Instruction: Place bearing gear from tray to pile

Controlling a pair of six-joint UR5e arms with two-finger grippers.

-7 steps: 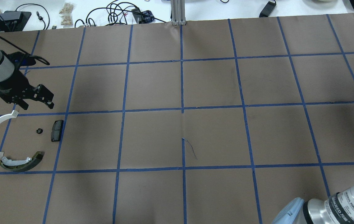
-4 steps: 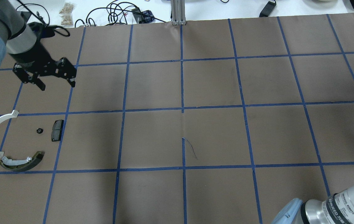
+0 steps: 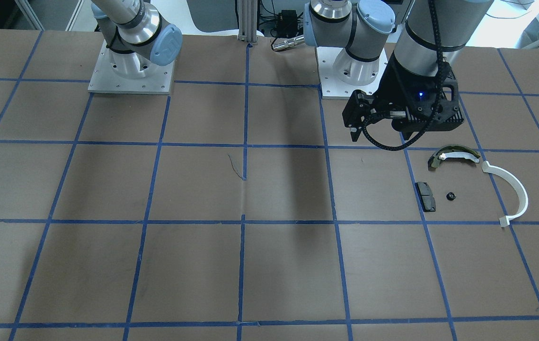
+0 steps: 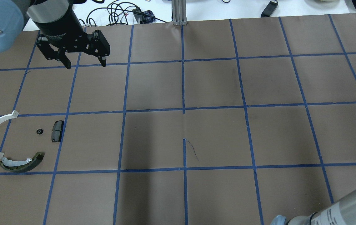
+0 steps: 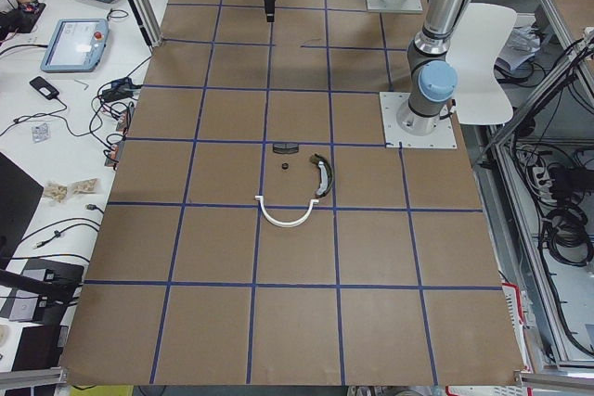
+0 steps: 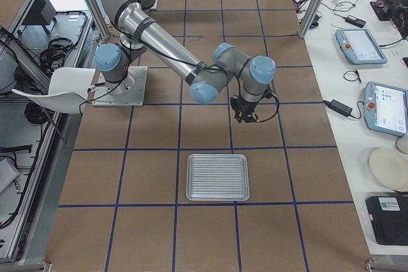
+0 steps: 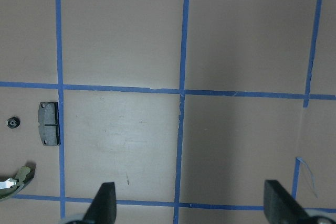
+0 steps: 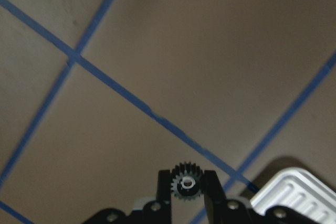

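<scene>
**Front view.** The left pincer (image 3: 382, 137) hangs high, jaws wide, with nothing in them. The pile (image 3: 468, 187) lies off to one side of it, not beneath. The pad is nearest, then the cog and the shoe, with the arc (image 3: 515, 189) farthest out. It is probably raised there so the pile stays reachable.

**Overhead.** From that pincer the table (image 4: 215, 134) runs bare, square after square, to the far side. A carry has open room here. The cables lie past the table's edge, behind the pincer.

**Left view.** The pile's parts lie spaced, with the arc's end just beside the shoe. The gap around the cog looks wide enough for another small piece.

**Right view.** The right pincer (image 6: 245, 118) hangs just beside the tray (image 6: 217, 198), outside its rim. The pile is well apart from it, at the table's other end.

**Left wrist.** The pad and cog sit out past one of the spread fingers (image 7: 105, 203). Only paper and tape show between the two fingers.

**Right wrist.** The gear (image 8: 185, 183) is pinched by its teeth between the right pincer's tips, its bore facing the camera. That grip is likely meant to let it go down flat. A corner of the tray shows just beside the pincer.
</scene>
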